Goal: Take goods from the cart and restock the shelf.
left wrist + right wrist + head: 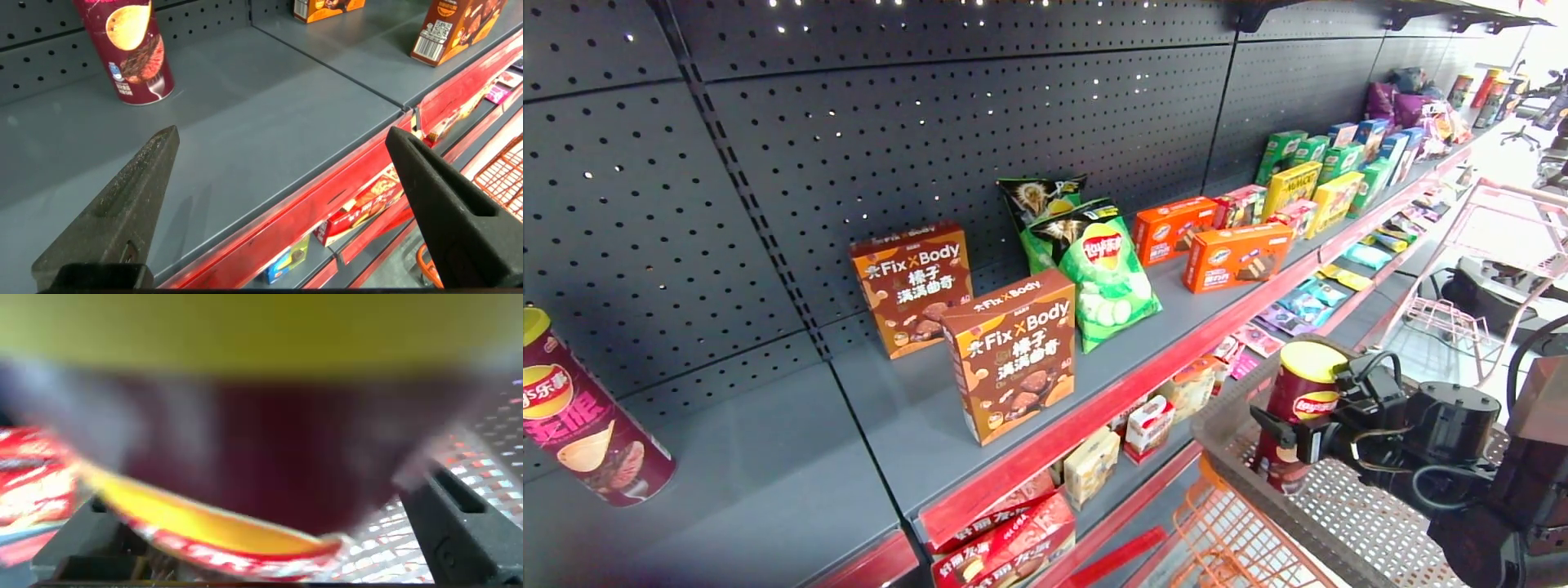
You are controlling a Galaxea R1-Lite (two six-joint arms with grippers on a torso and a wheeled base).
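Note:
A maroon chip can [1300,400] with a yellow lid stands upright in the grey mesh cart basket [1225,425] at the lower right. My right gripper [1290,429] is open around this chip can's body. In the right wrist view the can [270,449] sits very close between the dark fingers [458,531]. A second maroon chip can [588,425] stands at the far left of the grey shelf [768,474]. My left gripper [278,204] hovers open over a bare stretch of that shelf [270,122], with the second can [131,49] beyond its fingers [122,204].
Two brown cookie boxes [1013,359], green chip bags [1107,273] and orange boxes [1235,257] stand along the shelf to the right. The shelf's red front edge [1094,416] has stocked lower shelves under it. An orange wire basket [1225,539] and a pink cart [1494,245] are nearby.

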